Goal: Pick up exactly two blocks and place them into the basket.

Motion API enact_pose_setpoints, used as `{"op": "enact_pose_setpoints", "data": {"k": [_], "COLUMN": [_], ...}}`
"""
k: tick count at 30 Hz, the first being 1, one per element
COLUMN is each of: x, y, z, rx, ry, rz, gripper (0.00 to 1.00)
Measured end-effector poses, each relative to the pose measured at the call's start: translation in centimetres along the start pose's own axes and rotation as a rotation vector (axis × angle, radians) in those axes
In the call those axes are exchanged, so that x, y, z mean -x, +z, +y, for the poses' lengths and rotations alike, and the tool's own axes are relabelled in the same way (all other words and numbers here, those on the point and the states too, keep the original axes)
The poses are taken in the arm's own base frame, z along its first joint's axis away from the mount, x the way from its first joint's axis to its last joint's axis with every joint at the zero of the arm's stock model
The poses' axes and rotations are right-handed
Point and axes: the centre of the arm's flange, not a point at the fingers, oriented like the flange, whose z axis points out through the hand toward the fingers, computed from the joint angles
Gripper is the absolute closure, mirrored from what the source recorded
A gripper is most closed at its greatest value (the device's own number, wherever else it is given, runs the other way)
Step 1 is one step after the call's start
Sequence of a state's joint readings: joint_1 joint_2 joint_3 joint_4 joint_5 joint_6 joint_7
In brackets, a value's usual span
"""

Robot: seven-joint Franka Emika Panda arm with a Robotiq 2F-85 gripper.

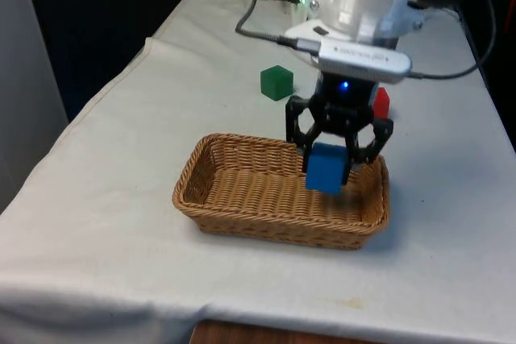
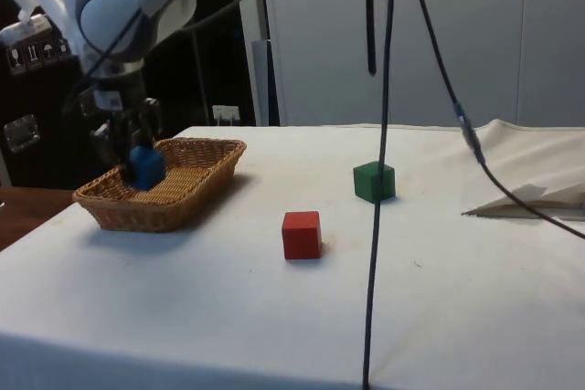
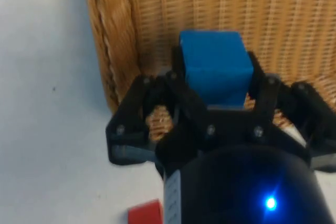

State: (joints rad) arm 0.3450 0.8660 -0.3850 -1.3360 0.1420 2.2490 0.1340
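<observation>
My gripper (image 1: 331,162) hangs over the right end of the wicker basket (image 1: 242,203), shut on a blue block (image 1: 325,169). The block sits slightly tilted between the fingers, just above the basket floor. From the side, the gripper (image 2: 129,147) holds the blue block (image 2: 144,167) inside the basket (image 2: 169,212). In the wrist view the blue block (image 3: 214,64) is pinched between both black fingers (image 3: 180,80) over the weave, close to the basket rim (image 3: 107,51).
A green block (image 1: 276,82) (image 2: 374,181) rests on the cloth beyond the basket. A red block (image 1: 381,101) (image 2: 301,234) (image 3: 144,214) lies behind the gripper. A black cable (image 2: 377,226) hangs across the side view.
</observation>
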Motion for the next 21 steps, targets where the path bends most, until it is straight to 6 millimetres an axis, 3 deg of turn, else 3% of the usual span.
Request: {"op": "enact_pose_setpoints", "data": {"k": [9,11,15,16,17,18,19,21], "x": [-0.64,-0.63,-0.63,-0.63,-0.63,-0.63,-0.63,-0.63], "y": [0.92,0.91,0.91,0.91,0.91,0.91,0.91,0.91], "z": [-0.56,-0.63,-0.63,-0.63,-0.63,-0.63,-0.63,-0.63], "rx": [0.012,0.012,0.012,0.012,0.012,0.013,0.013,0.013], "ry": [-0.003,-0.004,-0.004,-0.005,-0.005,-0.006,-0.006,-0.006], "rz": [0.009,0.009,0.009,0.009,0.009,0.009,0.009,0.009], "gripper": [0.95,0.81,0.43,0.24,0.14,0.14,0.04,0.00]}}
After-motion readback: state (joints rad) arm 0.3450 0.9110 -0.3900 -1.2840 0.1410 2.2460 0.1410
